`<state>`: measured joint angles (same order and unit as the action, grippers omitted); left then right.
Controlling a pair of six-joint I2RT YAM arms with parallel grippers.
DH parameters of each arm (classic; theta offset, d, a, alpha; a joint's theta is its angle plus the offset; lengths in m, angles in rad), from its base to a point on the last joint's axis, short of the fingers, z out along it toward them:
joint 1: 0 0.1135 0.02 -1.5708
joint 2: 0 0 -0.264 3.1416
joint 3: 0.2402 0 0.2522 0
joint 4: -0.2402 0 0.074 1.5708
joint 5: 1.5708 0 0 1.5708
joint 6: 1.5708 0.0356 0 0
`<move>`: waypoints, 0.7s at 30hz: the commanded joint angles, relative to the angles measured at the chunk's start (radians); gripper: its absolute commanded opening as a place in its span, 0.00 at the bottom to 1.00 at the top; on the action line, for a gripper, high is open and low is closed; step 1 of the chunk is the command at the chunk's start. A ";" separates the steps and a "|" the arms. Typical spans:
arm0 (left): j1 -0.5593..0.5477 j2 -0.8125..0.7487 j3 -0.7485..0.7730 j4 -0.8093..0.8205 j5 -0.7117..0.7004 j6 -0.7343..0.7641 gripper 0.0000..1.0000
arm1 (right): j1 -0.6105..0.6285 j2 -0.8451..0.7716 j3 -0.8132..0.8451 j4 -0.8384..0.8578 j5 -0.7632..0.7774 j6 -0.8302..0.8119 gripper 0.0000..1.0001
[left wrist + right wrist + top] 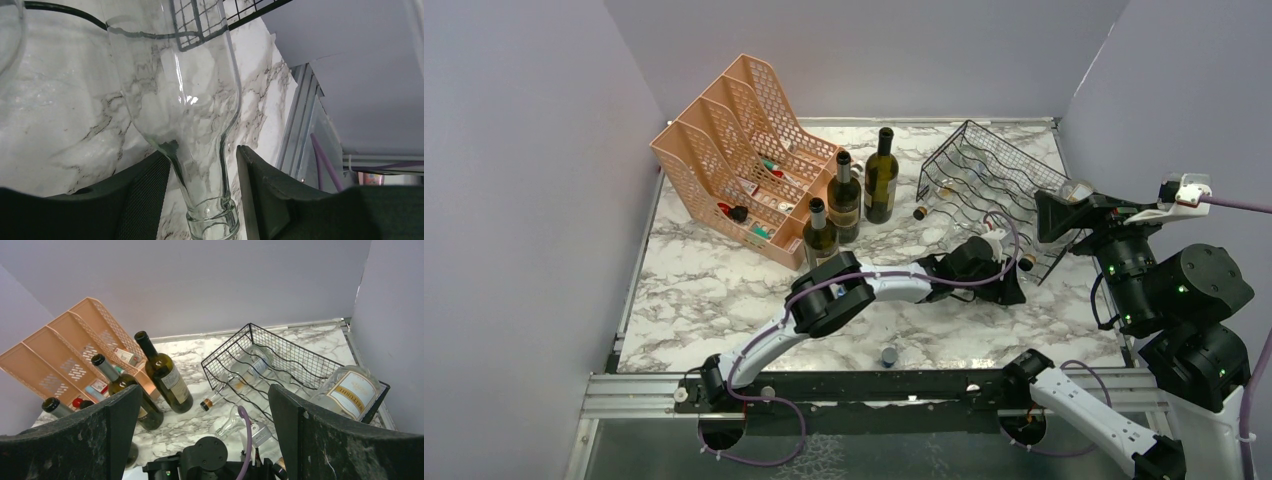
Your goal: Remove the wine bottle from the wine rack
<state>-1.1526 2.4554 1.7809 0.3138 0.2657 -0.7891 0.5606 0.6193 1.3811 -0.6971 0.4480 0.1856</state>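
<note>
The wine bottle [185,100], of clear glass, is found at the near front edge of the rack [999,170], lying with its neck toward the left gripper [202,155]. The neck is set between that gripper's fingers [145,195], which are spread to either side of it. A thin strip of marble is seen between the neck and one finger, and the other finger is nearly against the shoulder, so a firm hold cannot be confirmed. The wider body is crossed by the rack's wires at its far end. Whether it is borne by a cradle or by the table [704,300] cannot be told.

The right gripper [204,405] is held high by the rack's right end, with its own fingers spread wide and nothing pinched between them.

Within the rack a corked bottle [252,365] is laid in a cradle toward the left, and a labelled bottle [350,390] is lodged at the right end. Three dark bottles [844,197] are stood upright just left of the rack, and a peach organizer [744,150] is placed farther left of it.
</note>
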 commanded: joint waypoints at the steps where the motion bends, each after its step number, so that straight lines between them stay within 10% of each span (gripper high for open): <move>1: 0.002 0.029 0.042 0.024 0.060 -0.021 0.52 | -0.002 -0.009 0.015 -0.008 -0.018 0.014 1.00; 21: 0.033 -0.229 -0.194 -0.007 0.091 0.026 0.24 | -0.002 -0.001 0.011 0.009 -0.029 0.026 1.00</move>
<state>-1.1267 2.3505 1.6295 0.2802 0.3256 -0.8036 0.5606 0.6197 1.3811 -0.6971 0.4454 0.1955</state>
